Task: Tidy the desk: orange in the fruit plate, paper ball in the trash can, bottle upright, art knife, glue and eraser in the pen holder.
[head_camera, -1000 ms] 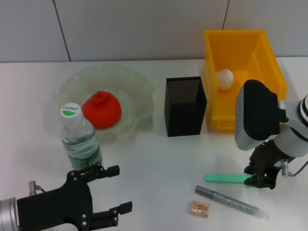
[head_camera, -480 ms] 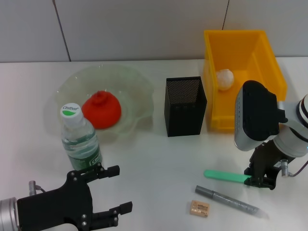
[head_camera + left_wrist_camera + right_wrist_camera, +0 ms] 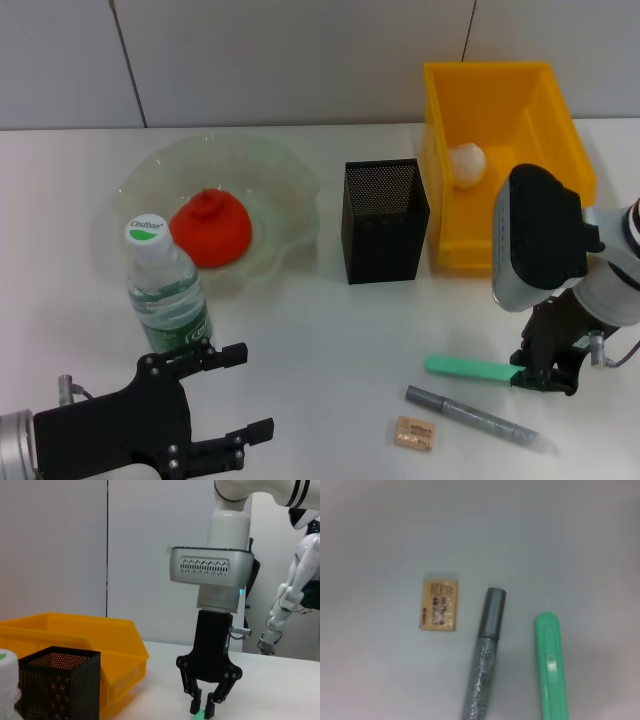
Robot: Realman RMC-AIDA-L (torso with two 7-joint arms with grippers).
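The right claw [image 3: 541, 377] stands low over the white worktop [image 3: 330, 330], pointing down, its black fingertips [image 3: 209, 711] closed on the near end of the green art knife [image 3: 472, 369], which lies flat with its length running toward the robot's left. Just beside the knife, nearer the robot, lies the grey glitter glue pen [image 3: 472, 418], flat and at a slant, not touching the knife as the right wrist view shows it. Just in front of the pen's cap end sits the tan eraser [image 3: 414, 433], flat, bearing a printed label too small to read. Farther out, the black mesh pen holder [image 3: 385, 220] stands upright at mid-worktop, with the yellow bin [image 3: 505, 160] just beside it on the right; a white paper ball [image 3: 466, 164] rests inside the bin. On the left side, the clear green fruit plate [image 3: 270, 170] carries the orange-red fruit [image 3: 211, 228]. The water bottle [image 3: 167, 294] stands upright in front of the plate; its white cap carries a green logo with lettering not legible. The left claw [image 3: 235, 398] hovers at the near left, fingers spread apart, holding nothing, close to the bottle.
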